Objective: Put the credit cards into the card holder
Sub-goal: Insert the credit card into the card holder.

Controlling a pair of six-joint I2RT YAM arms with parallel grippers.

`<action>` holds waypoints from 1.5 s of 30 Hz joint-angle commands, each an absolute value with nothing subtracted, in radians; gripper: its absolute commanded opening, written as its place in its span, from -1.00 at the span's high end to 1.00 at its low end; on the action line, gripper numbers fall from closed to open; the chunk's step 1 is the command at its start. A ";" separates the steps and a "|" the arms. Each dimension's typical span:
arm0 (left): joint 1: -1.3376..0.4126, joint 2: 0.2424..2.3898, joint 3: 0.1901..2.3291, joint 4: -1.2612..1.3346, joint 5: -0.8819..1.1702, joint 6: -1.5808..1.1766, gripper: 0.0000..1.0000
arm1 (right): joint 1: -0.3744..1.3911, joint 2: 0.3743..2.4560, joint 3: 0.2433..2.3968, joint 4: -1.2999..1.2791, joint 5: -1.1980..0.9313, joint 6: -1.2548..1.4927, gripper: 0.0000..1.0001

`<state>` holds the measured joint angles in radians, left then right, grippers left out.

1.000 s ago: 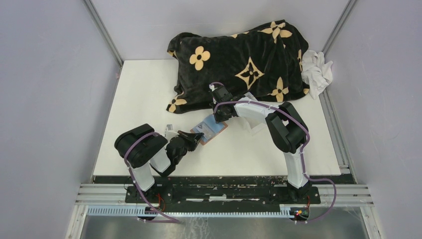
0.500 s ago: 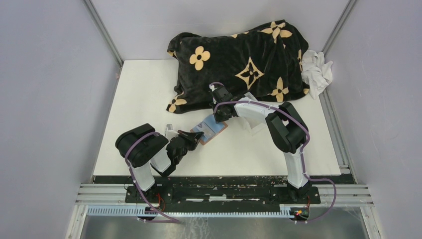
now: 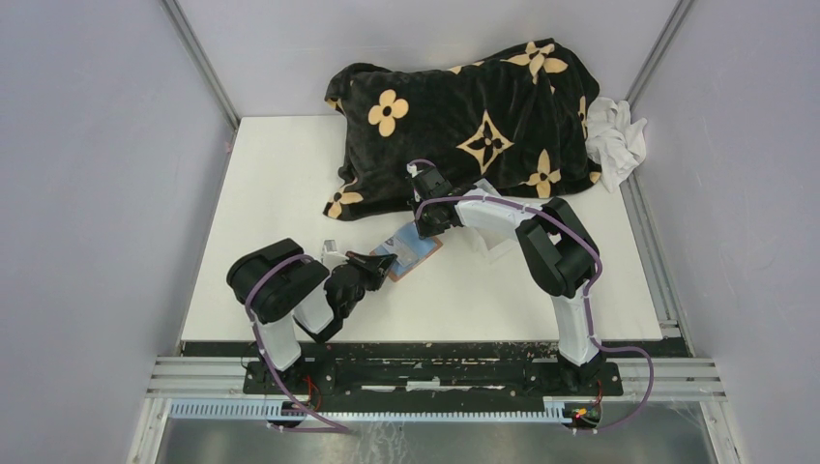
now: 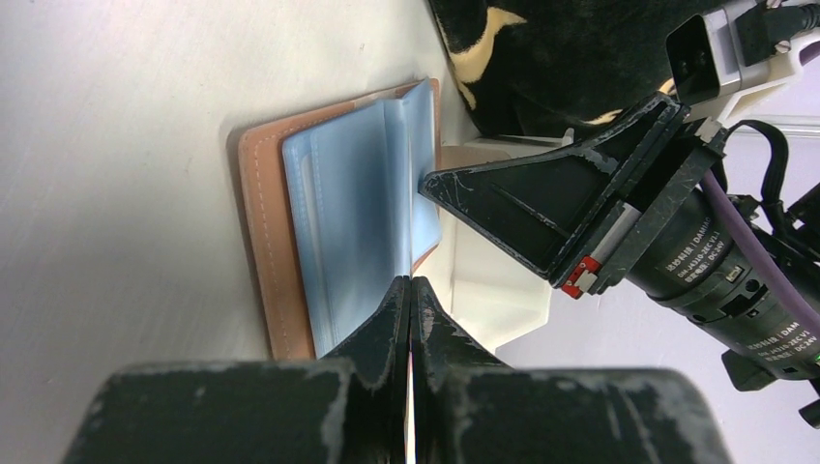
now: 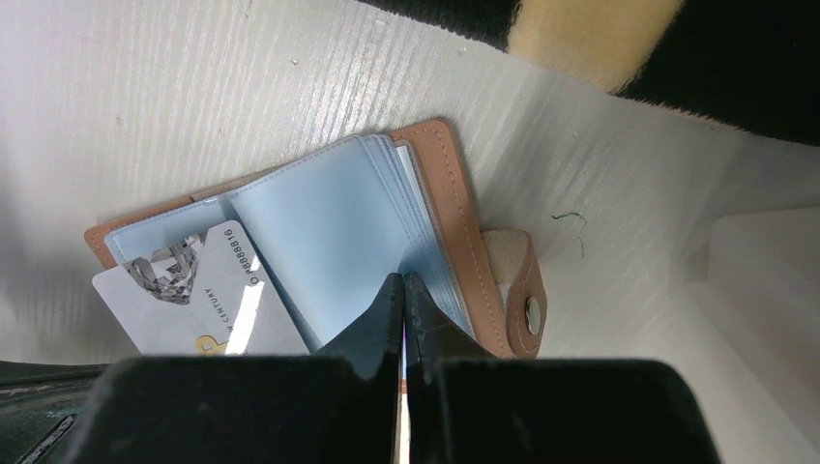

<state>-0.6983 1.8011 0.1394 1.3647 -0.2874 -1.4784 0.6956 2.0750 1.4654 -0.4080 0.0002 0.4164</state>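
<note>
The tan leather card holder lies open on the white table, its pale blue sleeves fanned up. A grey credit card with a diamond print sits partly inside the holder's left sleeve. My left gripper is shut flat at that card's near end, with a thin pale edge showing between its jaws. My right gripper is shut, tips resting on the right-hand sleeves beside the snap tab. From above, the holder lies between the left gripper and the right gripper.
A black blanket with tan flowers covers the back of the table, just behind the holder. A white cloth lies at the back right. A pale clear tray sits right of the holder, under the right arm.
The left arm has edged slightly right toward the holder. The right arm and the holder have not moved.
</note>
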 commanded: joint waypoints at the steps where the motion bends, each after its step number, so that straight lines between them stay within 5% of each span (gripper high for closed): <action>1: -0.703 1.821 0.156 1.423 -0.312 -1.434 0.94 | 0.687 2.103 1.429 -0.414 0.022 0.419 0.98; 45: -0.703 1.853 0.184 1.400 -0.337 -1.405 0.94 | 0.688 2.105 1.424 -0.407 0.008 0.424 0.98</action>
